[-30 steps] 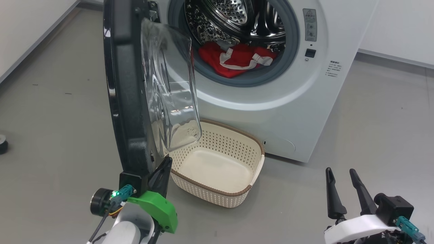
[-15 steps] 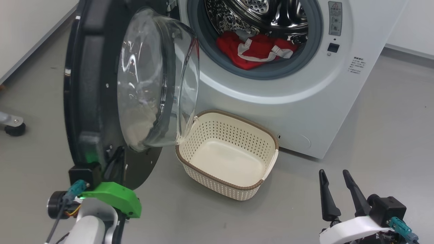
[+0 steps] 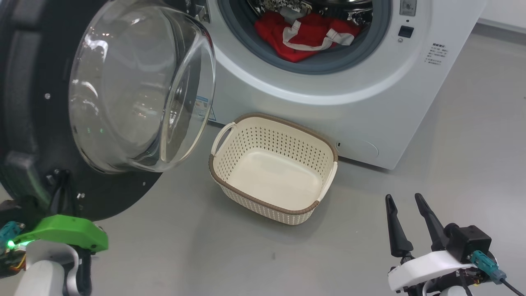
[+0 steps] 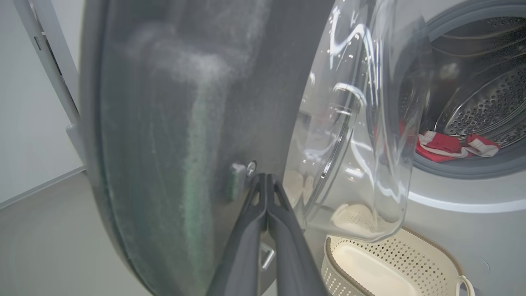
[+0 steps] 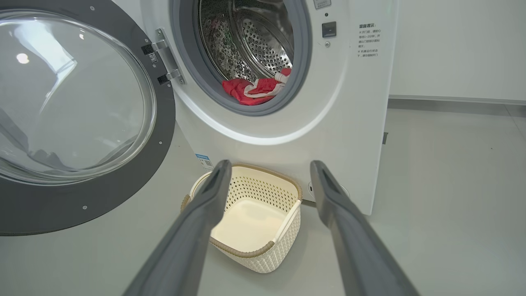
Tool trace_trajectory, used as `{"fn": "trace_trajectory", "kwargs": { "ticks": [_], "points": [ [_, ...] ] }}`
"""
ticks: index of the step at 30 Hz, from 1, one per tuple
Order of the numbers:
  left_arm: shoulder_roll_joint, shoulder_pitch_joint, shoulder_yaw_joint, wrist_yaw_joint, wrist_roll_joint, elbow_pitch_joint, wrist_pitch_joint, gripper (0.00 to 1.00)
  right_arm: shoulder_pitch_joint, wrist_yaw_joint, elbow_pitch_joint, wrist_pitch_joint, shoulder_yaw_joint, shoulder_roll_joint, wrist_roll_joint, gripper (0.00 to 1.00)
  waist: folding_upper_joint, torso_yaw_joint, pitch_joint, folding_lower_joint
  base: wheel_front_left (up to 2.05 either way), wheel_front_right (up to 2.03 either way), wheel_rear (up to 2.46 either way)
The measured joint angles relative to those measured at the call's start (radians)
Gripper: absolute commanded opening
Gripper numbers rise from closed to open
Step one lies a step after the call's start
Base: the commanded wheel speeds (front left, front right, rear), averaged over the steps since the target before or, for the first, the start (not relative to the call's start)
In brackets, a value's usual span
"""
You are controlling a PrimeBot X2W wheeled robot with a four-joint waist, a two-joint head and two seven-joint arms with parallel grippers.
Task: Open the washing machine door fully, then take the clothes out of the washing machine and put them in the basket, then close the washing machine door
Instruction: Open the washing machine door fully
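Now the washing machine door (image 3: 123, 94) stands swung wide on its hinge at the left of the washing machine (image 3: 370, 94), its dark inner face and bulging glass bowl turned toward the head camera; the left gripper (image 4: 266, 181) has its two dark fingers pressed flat together with nothing between them, tips up against the door's dark inner face just beside the bowl, low on the rim; whether they push on it or merely touch it I cannot tell; the right gripper (image 3: 404, 199) hangs at the lower right above the grey floor (image 3: 452, 164), fingers spread wide and holding nothing, well apart from the machine; the clothes (image 3: 304, 37), red with white trim, lie crumpled at the bottom of the steel drum (image 5: 263, 37), just behind the grey gasket (image 3: 328, 65); the basket (image 3: 267, 142) sits upright and empty on the floor just in front of the machine, below the opening, near the lower edge of the open door
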Motion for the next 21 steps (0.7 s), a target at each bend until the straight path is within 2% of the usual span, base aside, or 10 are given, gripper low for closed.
{"fn": "trace_trajectory", "kwargs": {
  "ticks": [21],
  "points": [
    [0.118, -0.105, 0.196, 0.012, -0.067, 0.065, -0.016, 0.0, -0.092, -0.001, -0.045, 0.054, 0.022, -0.043, -0.059, 1.0, 0.0, -0.072, 0.166, 0.0, 0.0, 0.0, 0.0]
  ]
}}
